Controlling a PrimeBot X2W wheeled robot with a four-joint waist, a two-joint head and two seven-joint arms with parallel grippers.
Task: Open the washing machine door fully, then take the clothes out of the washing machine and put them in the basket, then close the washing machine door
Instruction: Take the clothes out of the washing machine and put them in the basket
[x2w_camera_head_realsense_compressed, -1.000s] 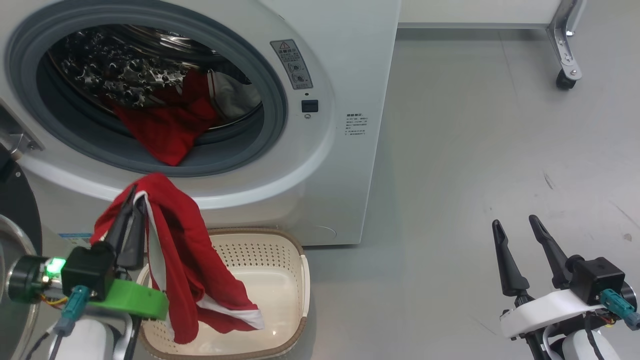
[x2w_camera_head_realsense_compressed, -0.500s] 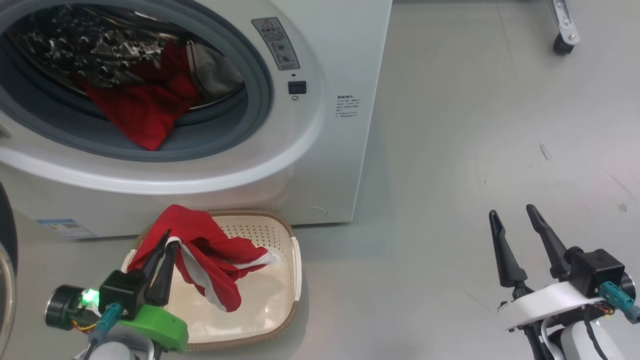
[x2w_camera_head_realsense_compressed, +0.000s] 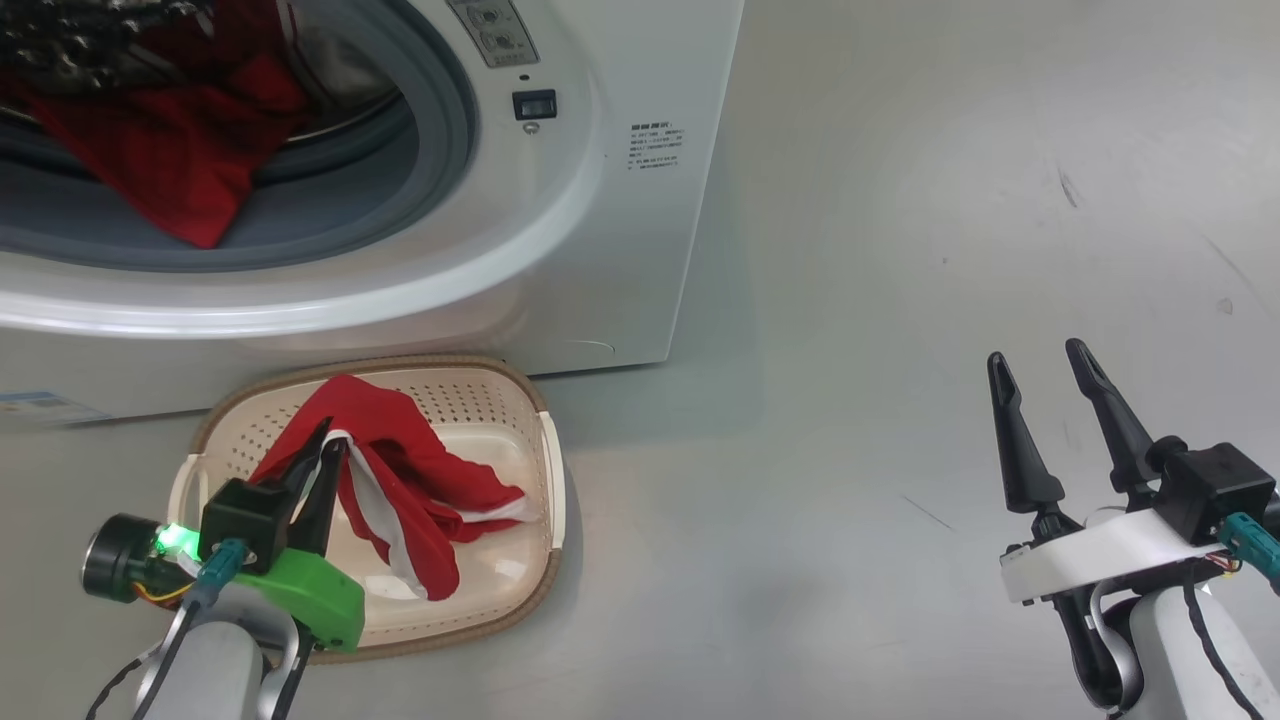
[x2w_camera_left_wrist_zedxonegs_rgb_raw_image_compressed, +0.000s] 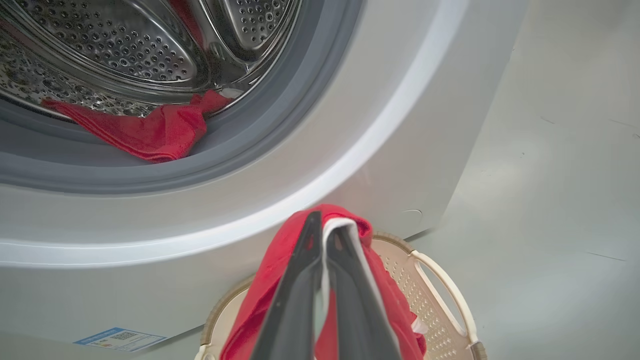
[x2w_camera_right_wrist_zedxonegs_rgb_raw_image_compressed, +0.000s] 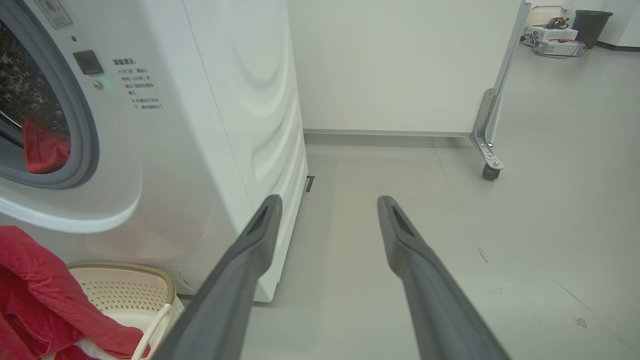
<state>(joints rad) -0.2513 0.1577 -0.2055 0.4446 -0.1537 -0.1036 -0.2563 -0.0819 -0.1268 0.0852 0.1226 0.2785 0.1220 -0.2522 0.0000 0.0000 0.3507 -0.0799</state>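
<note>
Head view: the left claw (x2w_camera_head_realsense_compressed: 330, 438) is clenched on a red garment (x2w_camera_head_realsense_compressed: 400, 470) with white stripes, which drapes into the basket (x2w_camera_head_realsense_compressed: 480, 385) on the floor (x2w_camera_head_realsense_compressed: 850, 450). Just behind the basket stands the washer (x2w_camera_head_realsense_compressed: 600, 250), more red clothes (x2w_camera_head_realsense_compressed: 160, 170) spilling over its grey ring (x2w_camera_head_realsense_compressed: 450, 120). Well to the basket's right, the right claw (x2w_camera_head_realsense_compressed: 1035, 352) hovers above the floor, fingers spread.

Left gripper (x2w_camera_head_realsense_compressed: 330, 437) pinched tight — right gripper (x2w_camera_head_realsense_compressed: 1036, 354), fingers apart
</note>
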